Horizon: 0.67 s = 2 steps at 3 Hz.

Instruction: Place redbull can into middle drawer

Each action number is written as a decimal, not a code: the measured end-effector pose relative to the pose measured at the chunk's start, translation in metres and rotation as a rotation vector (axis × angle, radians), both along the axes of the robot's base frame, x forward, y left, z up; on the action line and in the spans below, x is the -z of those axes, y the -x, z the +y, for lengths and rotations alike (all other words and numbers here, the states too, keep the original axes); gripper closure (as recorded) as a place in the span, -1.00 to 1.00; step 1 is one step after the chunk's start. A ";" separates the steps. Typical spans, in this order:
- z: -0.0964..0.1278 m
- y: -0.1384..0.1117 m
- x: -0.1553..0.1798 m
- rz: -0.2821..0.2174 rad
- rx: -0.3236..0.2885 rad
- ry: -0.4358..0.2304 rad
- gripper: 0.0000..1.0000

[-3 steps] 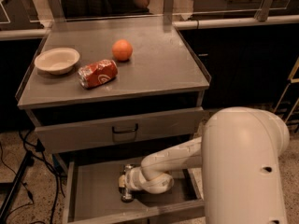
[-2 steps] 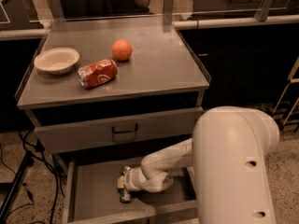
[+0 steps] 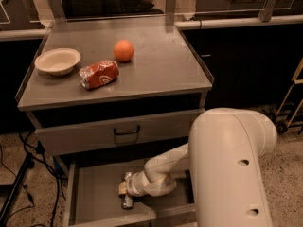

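White arm (image 3: 232, 169) filled the right foreground, reaching down into the open drawer (image 3: 94, 197) below the counter (image 3: 161, 74). On the counter: bowl (image 3: 57, 61) at left, soda can (image 3: 99, 74) on its side just beside it, orange (image 3: 123, 50) near behind. Redbull can (image 3: 127, 201) was inside the drawer, apparently resting on its floor toward the front. Gripper (image 3: 124, 189) sat right at the can; whether clamped on it or loose, could not tell.

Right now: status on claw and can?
Claw low inside middle drawer, at redbull can. Can inside drawer. Soda can, orange, bowl up on countertop, not in the way.
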<state>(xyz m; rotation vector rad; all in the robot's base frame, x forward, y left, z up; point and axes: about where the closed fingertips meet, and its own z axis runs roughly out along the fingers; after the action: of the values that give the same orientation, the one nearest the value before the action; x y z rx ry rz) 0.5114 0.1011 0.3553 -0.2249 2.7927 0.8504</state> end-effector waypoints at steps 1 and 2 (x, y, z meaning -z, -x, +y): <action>0.000 0.000 0.000 0.000 0.000 0.000 0.15; 0.000 0.000 0.000 0.000 0.000 0.000 -0.31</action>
<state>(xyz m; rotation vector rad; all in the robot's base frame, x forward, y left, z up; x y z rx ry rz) 0.5114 0.1012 0.3553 -0.2249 2.7928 0.8504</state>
